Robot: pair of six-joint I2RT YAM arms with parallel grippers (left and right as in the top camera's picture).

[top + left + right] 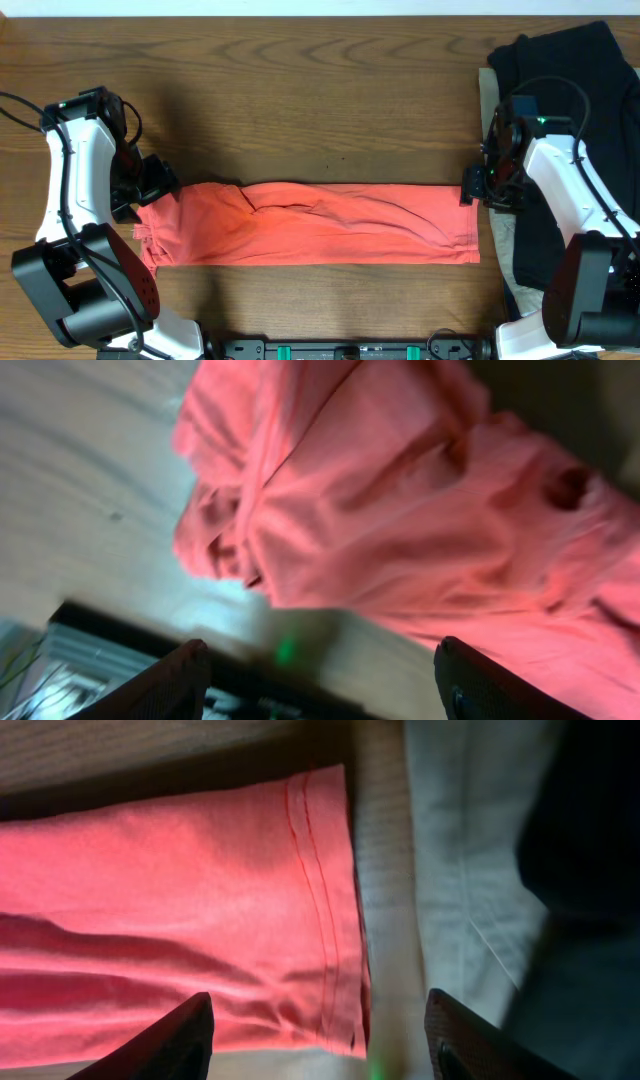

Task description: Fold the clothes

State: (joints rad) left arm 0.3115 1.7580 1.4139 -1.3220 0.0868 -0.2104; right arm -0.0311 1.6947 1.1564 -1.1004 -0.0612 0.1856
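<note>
The orange-red T-shirt (pixel 310 222) lies folded into a long horizontal strip across the middle of the table, print hidden. My left gripper (pixel 150 185) is open at the strip's rumpled left end (pixel 400 510), well above the cloth, holding nothing. My right gripper (pixel 478 188) is open at the strip's right hem (pixel 320 890), its fingers spread wide over the hem edge, holding nothing.
A black garment (pixel 570 70) lies on a pale cloth (pixel 490 90) at the right side of the table, under and behind the right arm. It shows in the right wrist view (pixel 590 840) beside the pale cloth (pixel 460 870). Bare wood (pixel 300 100) lies behind the strip.
</note>
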